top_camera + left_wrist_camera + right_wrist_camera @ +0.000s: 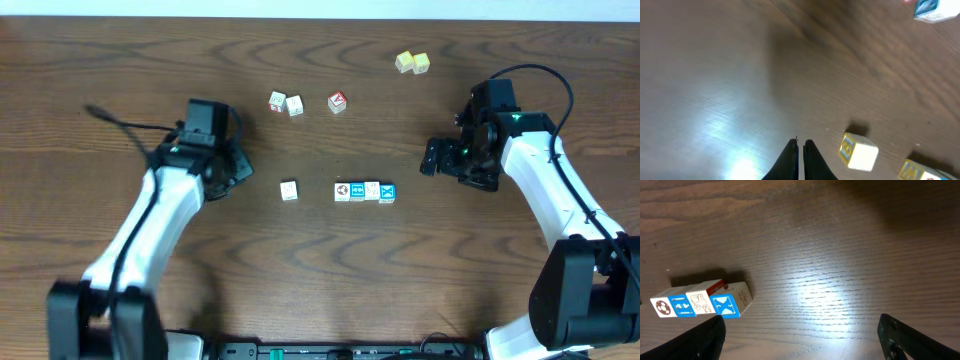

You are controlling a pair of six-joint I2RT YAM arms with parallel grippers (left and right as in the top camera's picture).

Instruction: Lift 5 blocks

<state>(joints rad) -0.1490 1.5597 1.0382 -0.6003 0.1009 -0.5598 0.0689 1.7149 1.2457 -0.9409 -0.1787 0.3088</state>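
Note:
Four blocks lie in a touching row (pixel 364 191) at mid-table, two of them with bright blue tops. The right wrist view shows this row (pixel 697 302) at its left, the blue X cube (pixel 724 305) nearest. A lone cream block (pixel 289 190) lies left of the row. My right gripper (pixel 432 160) (pixel 805 340) stands open just right of the row, nothing between its fingers. My left gripper (pixel 237 169) (pixel 801 146) is shut and empty, left of the lone block. A cream cube (pixel 859 151) lies just right of its fingertips; I cannot tell which cube it is.
At the back lie two pale cubes (pixel 285 103), a red-faced cube (pixel 337 101) and a pair of plain yellow cubes (pixel 412 63). The left wrist view also shows a cube (pixel 920 172) at its bottom edge and a blue-faced one (pixel 932 10) at top right.

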